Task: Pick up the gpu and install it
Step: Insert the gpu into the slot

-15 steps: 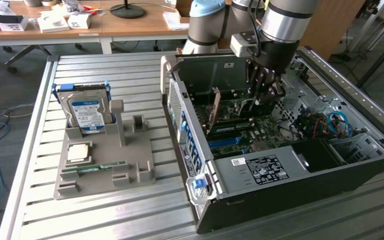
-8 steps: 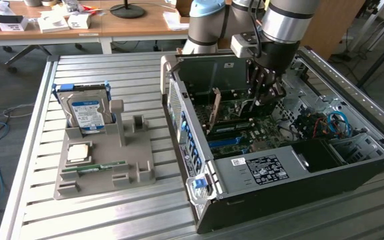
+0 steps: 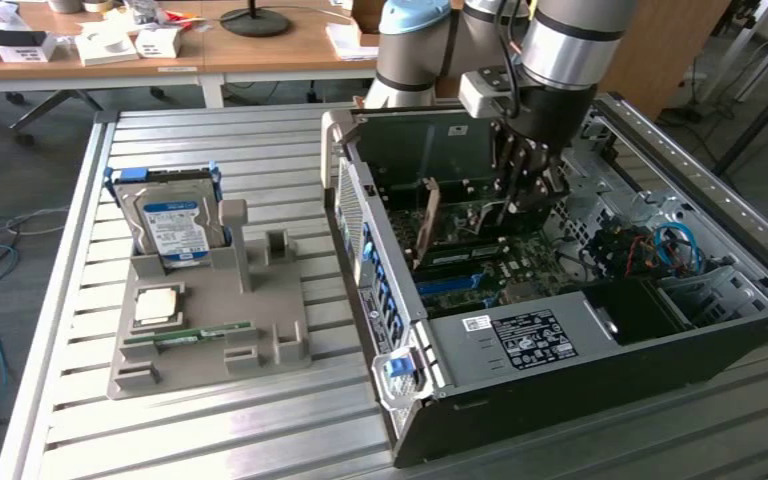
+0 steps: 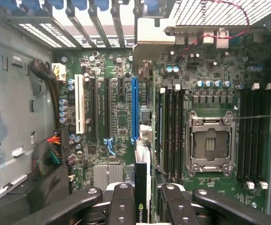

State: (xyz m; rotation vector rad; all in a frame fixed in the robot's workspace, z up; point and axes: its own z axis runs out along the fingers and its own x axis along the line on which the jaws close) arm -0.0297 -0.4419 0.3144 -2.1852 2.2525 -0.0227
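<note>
The two-fingered black gripper point(image 4: 148, 190) is pinching the gpu point(image 4: 142, 171), a thin dark circuit card seen edge-on between the fingers point(image 4: 123, 201). A pale green logo shows on the card's upper edge. The card stands upright on its edge over the green motherboard point(image 4: 119, 140). Its long axis runs parallel to the long blue expansion slot point(image 4: 134, 110) and points toward the rear wall of slotted metal covers with blue clips point(image 4: 79, 18). The card reaches past the near end of that blue slot, to its metal bracket near the rear wall. It sits slightly to the side of the slot nearer the square silver processor socket point(image 4: 209, 145). Whether the card touches the slot cannot be told.

In the exterior view the gripper point(image 3: 528, 190) reaches down into the open dark grey computer case point(image 3: 598, 350). The case lies on its side on the ribbed aluminium counter point(image 3: 224, 430). Well apart from it, toward the exterior view's left, a grey moulded parts holder point(image 3: 271, 345) rests on the counter. It carries a boxy silver hard drive with a blue-white label point(image 3: 177, 230) standing upright, a square processor chip point(image 3: 160, 303) and a narrow green memory stick point(image 3: 204, 333) lying flat.
</note>
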